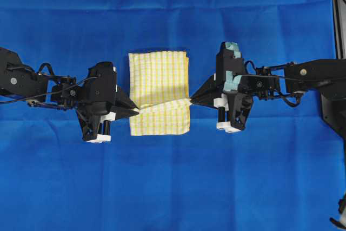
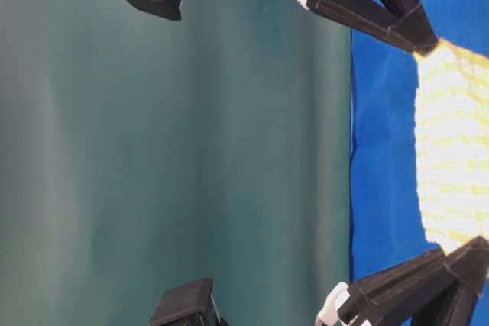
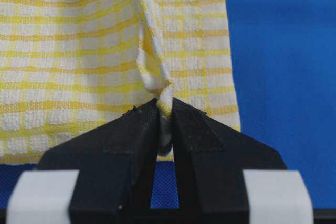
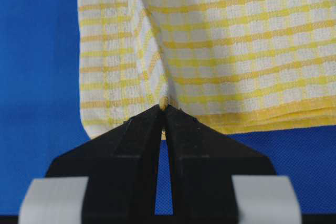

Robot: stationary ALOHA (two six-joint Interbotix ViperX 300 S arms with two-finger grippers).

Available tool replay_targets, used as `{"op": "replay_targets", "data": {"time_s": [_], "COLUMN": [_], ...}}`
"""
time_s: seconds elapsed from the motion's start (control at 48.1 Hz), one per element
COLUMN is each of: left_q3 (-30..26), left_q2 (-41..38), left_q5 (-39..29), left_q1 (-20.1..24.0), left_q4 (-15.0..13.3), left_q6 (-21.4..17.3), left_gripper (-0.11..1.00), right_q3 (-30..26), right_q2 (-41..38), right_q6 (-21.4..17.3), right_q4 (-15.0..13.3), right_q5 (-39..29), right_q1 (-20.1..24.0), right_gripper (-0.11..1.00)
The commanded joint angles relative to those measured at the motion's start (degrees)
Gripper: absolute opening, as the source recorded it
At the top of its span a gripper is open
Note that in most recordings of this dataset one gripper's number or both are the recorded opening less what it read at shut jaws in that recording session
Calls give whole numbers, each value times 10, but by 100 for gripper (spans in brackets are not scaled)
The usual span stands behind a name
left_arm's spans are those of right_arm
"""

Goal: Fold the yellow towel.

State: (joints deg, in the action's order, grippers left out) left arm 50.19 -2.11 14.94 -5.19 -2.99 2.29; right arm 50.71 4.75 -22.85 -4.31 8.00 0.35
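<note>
The yellow towel (image 1: 158,82), pale yellow-and-white checked, lies folded in the middle of the blue cloth. A raised crease crosses it between the two grippers. My left gripper (image 1: 136,110) is shut on the towel's left edge, and the left wrist view shows a bunched hem of the yellow towel (image 3: 79,45) pinched at my left gripper (image 3: 164,109). My right gripper (image 1: 191,100) is shut on the right edge. In the right wrist view the yellow towel (image 4: 236,51) has a thin yellow hem caught at the tip of my right gripper (image 4: 164,106). At table level the yellow towel (image 2: 451,150) hangs stretched between both.
A large plain blue cloth (image 1: 173,187) covers the whole table. A dark frame (image 1: 338,25) runs down the right edge of the overhead view. A plain grey-green backdrop (image 2: 176,150) stands behind the table in the table-level view.
</note>
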Motion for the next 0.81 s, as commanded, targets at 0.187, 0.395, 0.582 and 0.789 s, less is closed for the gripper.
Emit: {"op": "replay_targets", "data": {"time_s": [0.187,0.395,0.582,0.789], "left_q3": [-12,-20,-27,-28], "left_q2": [10,4,1,17], "left_q5": [0,-10,-25,-66], "left_q1": [-5,-15,-24,-25], "left_q4": [-1,-1,-1,-1], "left_q6": [0,1,1,-1], "left_gripper": [5,5,33,69], "right_q3": [-21,-48,-61,-61], "right_q2": [-18,-43,-49,-29], "right_q6": [0,0,0,1], "right_q4": [2,2,2,1], "right_q5": [-7,-25,-31,-39], "right_q1": [11,30,32,37], "right_gripper": [2,3,23,72]}}
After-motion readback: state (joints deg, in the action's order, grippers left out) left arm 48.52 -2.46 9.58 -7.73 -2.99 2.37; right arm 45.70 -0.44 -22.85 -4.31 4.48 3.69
